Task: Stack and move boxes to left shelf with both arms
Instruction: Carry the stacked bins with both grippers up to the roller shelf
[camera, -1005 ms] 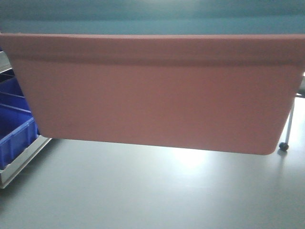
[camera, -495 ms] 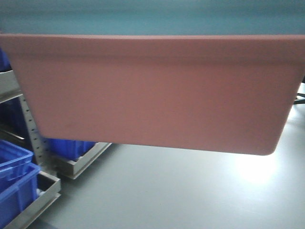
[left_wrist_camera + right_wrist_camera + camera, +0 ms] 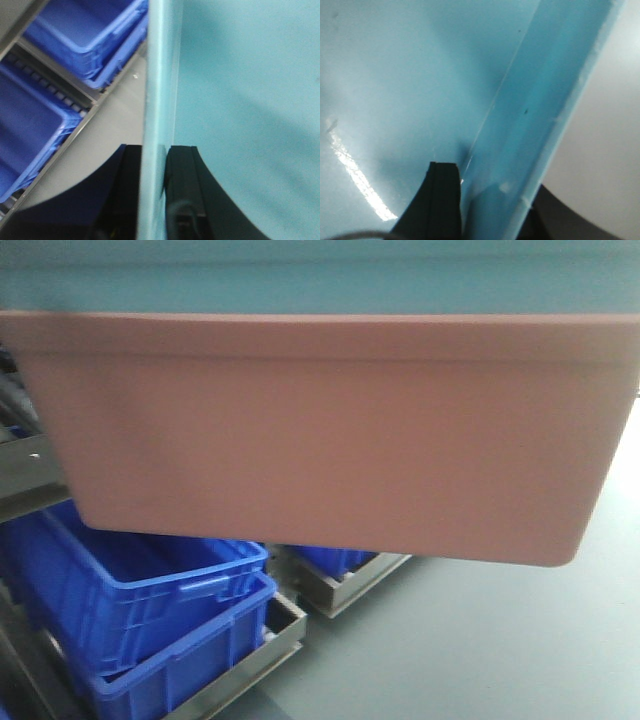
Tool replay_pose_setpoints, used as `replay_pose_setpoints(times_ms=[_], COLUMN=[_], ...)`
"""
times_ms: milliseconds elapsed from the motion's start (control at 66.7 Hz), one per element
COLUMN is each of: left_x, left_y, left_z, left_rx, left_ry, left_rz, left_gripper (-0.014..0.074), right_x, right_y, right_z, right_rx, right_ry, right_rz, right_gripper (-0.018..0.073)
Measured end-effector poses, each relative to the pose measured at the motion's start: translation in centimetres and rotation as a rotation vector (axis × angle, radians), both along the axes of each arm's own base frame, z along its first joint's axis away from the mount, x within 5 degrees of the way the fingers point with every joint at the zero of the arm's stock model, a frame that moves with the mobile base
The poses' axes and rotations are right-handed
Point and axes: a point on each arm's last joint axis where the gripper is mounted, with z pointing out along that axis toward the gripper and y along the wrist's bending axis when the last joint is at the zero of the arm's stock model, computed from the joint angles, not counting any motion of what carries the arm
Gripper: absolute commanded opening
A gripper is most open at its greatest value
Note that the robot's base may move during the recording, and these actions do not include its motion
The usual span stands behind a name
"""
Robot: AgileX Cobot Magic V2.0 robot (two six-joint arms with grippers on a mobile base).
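Observation:
The salmon pink box (image 3: pixel 330 430) fills the front view, held in the air, with the light blue box (image 3: pixel 320 280) nested in it and showing as a band along the top. In the left wrist view my left gripper (image 3: pixel 152 165) is shut on the left wall of the light blue box (image 3: pixel 240 100), one finger on each side. In the right wrist view my right gripper (image 3: pixel 490 185) is shut on the right wall of the light blue box (image 3: pixel 395 75). The steel shelf frame (image 3: pixel 30 475) shows at the left; its rollers show in the left wrist view.
Dark blue crates (image 3: pixel 150 610) sit on low steel rails at the lower left of the front view, and also show in the left wrist view (image 3: pixel 75 35). Grey floor (image 3: pixel 480 640) lies to the lower right.
The view has swung left with the held boxes. The dark blue crates and steel rack have come into the lower left and grown larger; the floor area has shrunk to the right.

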Motion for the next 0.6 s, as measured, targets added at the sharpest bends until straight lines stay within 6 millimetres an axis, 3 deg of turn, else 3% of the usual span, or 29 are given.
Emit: replay_pose_setpoints(times_ms=[600], left_x=[0.0], left_y=[0.0], left_z=[0.0], left_rx=[0.0], left_ry=[0.0], left_rz=[0.0], left_gripper=[-0.0003], right_x=[0.0], right_y=[0.0], right_z=[0.0], right_rx=[0.0], right_ry=[0.0], right_rz=[0.0], right_gripper=[0.0055])
